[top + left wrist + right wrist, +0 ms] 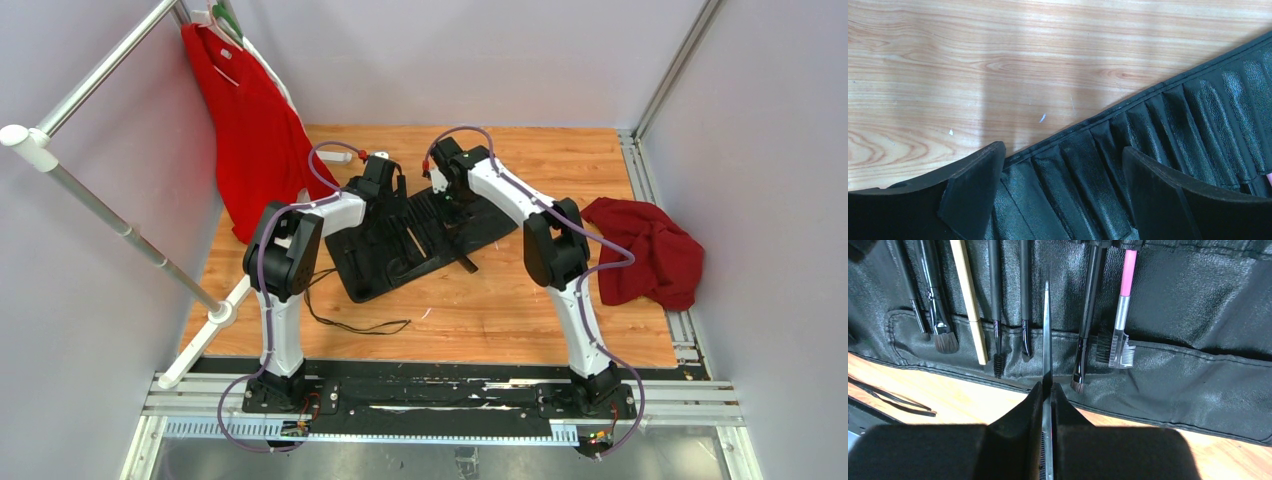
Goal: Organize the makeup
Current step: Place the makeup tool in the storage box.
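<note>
Pointing away from the wrist, a thin black tool (1046, 335) is pinched between the closed fingers of the right gripper (1047, 390), its tip over the black roll-up case (1188, 375). A pink-handled comb brush (1122, 335) and other brushes lie side by side on that case. The left gripper (1060, 154) hovers, jaws apart, over the case's slots beside the wooden table (998, 60).

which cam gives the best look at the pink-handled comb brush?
Right wrist: the pink-handled comb brush lies on the case, with handle, comb and bristles all clear. Top external: the right arm covers part of the case, and the brush can't be made out. Left wrist: case pockets and table, with just a sliver of the pink handle at the right edge.
</note>
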`<state>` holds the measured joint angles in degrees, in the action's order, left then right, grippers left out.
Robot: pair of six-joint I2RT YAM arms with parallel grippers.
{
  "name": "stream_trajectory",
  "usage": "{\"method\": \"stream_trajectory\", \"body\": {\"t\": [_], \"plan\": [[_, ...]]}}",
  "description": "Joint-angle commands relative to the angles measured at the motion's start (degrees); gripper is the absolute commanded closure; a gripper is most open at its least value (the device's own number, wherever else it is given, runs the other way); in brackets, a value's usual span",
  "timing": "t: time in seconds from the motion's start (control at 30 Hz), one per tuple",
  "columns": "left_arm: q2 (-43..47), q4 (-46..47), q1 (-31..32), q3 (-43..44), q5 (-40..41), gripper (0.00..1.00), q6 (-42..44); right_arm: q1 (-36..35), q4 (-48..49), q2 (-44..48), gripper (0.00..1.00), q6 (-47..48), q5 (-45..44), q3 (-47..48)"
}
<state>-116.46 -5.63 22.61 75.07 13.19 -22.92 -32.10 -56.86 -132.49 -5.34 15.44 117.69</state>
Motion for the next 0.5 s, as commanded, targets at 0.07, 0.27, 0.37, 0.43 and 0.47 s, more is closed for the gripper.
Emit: {"method": "stream_trajectory", "body": {"t": [0.07,0.27,0.37,0.43,0.47], "plan": [[-2.98,-4.13,-0.29,-2.96,-4.58,0.08,-1.60,0.54,-1.50,-2.09,0.99,-0.32,0.38,2.90],[-2.92,-4.04,-0.27,-3.06,-4.58,0.08,-1.63,0.71,-1.50,-3.16,0.99,-0.62,0.12,3.49],[-2.97,-4.04,-0.20,-3.01,-4.58,0.08,-1.61,0.89,-1.49,-3.52,0.99,-0.82,-0.04,3.85],[-2.94,-4.03,-0.28,-3.08,-4.62,0.08,-1.62,0.96,-1.49,-3.73,0.99,-0.90,-0.15,4.18],[-2.91,-4.04,-0.28,-3.06,-4.58,0.08,-1.67,0.98,-1.45,-3.84,0.99,-0.97,-0.13,4.29]]}}
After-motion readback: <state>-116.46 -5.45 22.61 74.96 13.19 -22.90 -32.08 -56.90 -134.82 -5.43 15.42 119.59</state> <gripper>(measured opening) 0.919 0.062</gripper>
